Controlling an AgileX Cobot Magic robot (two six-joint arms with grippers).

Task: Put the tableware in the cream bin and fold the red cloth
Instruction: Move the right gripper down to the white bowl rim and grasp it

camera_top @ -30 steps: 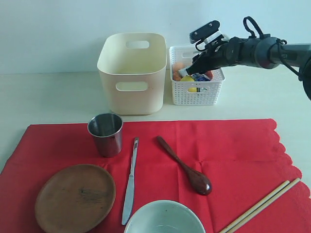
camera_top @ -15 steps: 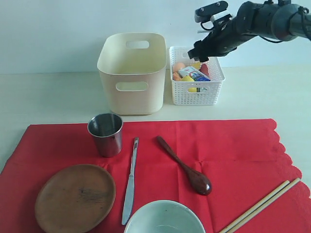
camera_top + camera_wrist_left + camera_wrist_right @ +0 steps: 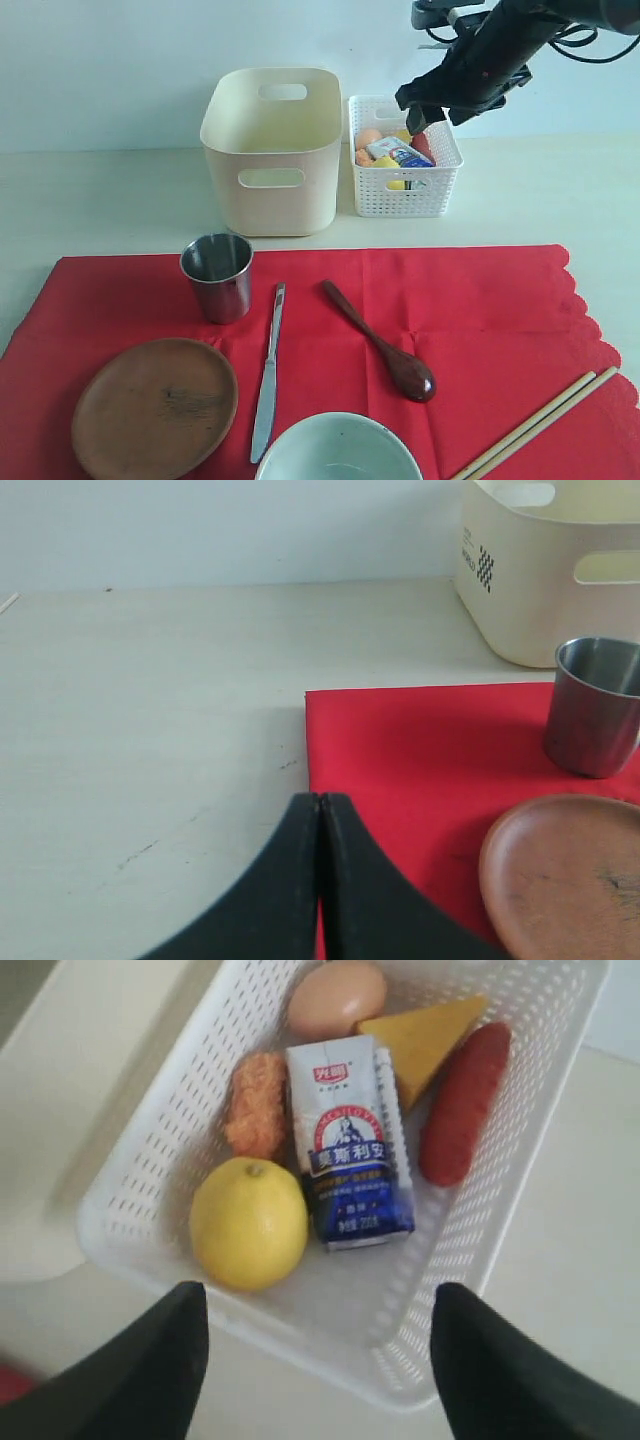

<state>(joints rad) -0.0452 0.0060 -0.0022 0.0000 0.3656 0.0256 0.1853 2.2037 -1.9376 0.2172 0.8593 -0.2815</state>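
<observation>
Right gripper (image 3: 432, 108) has lifted since a second ago, from down at the white lattice basket (image 3: 405, 200) to up over it. Nothing on the cloth has shifted. Its jaws stand apart and empty, with the food and milk carton (image 3: 348, 1145) directly under them.

Step, as I judge it: tableware clearing has not started, no piece is in the bin and the fold comes last. Next move probably calls for the right arm to swing away from the basket, down to a piece on the cloth.

- Red cloth (image 3: 470, 300): flat and spread, scalloped edge, faint creases. Well below the right gripper; its corner sits just ahead of the left gripper (image 3: 320, 820), whose fingers are pressed together on nothing.
- Cream bin (image 3: 272, 150): tall, upright, looks empty. Beside the basket, near the right gripper.
- Pale bowl (image 3: 340, 450), wooden plate (image 3: 155, 405): upright on the cloth, far from the right gripper; plate near the left one.
- Steel cup (image 3: 217, 275): upright, ahead of the left gripper.
- Spoon (image 3: 380, 345), knife (image 3: 268, 375), chopsticks (image 3: 530, 425): lying flat, well apart from both grippers.
</observation>
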